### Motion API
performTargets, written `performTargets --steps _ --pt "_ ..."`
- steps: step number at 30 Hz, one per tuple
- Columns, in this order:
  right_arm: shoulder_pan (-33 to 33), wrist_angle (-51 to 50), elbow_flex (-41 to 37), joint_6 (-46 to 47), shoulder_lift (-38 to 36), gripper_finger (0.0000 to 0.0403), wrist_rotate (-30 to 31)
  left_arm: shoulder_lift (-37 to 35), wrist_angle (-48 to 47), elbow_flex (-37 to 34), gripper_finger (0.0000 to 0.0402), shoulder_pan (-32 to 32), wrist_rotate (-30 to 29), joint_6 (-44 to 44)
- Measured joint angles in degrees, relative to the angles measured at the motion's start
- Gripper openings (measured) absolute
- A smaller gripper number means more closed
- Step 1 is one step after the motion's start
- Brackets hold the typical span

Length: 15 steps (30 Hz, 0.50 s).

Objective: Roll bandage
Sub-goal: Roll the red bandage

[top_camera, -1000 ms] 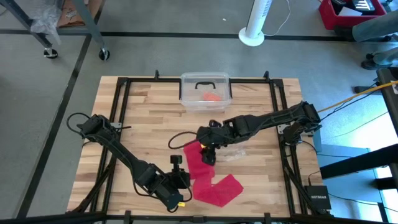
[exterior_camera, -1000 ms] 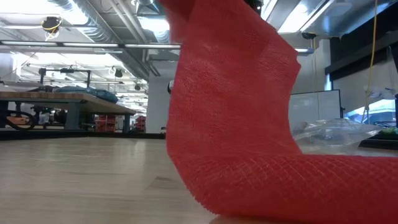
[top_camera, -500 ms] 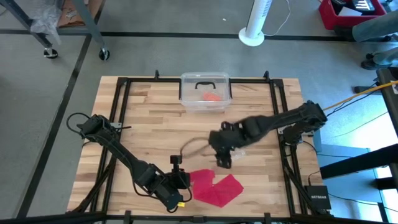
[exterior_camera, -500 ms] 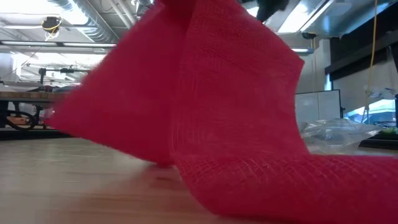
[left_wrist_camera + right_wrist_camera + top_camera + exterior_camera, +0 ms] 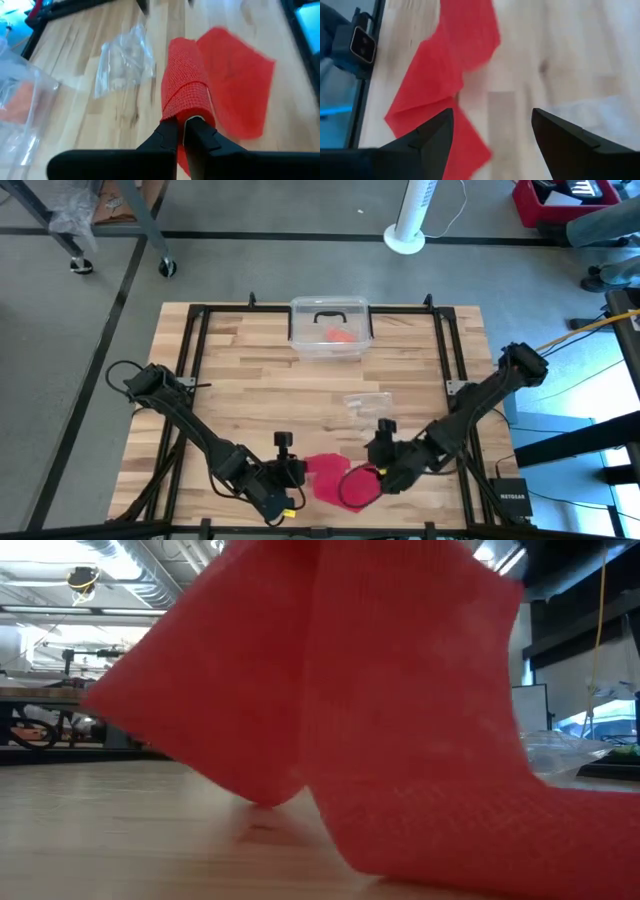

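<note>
**Right hand lets the bandage go and moves to the lower right**

The surface [image 5: 240,380] now carries the bandage [image 5: 338,478] folded low in the frame's middle bottom, one end still lifted. The right hand [image 5: 385,470], jaws wide and empty, has come down beside it. The left hand [image 5: 292,472] stays closed on the bandage's end. Rolling seems hardly begun.

Our two arms, left arm [image 5: 190,425] and right arm [image 5: 470,405], are dark, near-black jointed links, matte throughout. A thin black cable loops loose beside each arm. We note a small yellow mark near the left gripper [image 5: 296,473]. Our left gripper's fingers [image 5: 167,142] are black, angular and tapered, on a broad black body. Our right gripper [image 5: 492,132] has two black wedge-shaped fingers with flat inner faces.
</note>
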Motion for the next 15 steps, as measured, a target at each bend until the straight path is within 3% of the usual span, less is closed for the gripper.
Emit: performTargets --steps 5,9,15 --pt "3.02 28.89 -16.64 2.48 -0.32 0.0268 3.95 -1.61 3.85 0.0 0.0008 -0.61 -2.7 3.24" --pt "3.09 53.26 -25.36 2.14 2.72 0.0268 4.63 -2.29 8.63 0.0 0.0007 -1.41 -5.85 6.35" --pt "2.32 63.6 -26.87 1.27 5.32 0.0268 2.42 -2.53 9.49 0.02 0.0005 -1.89 -8.49 6.84"
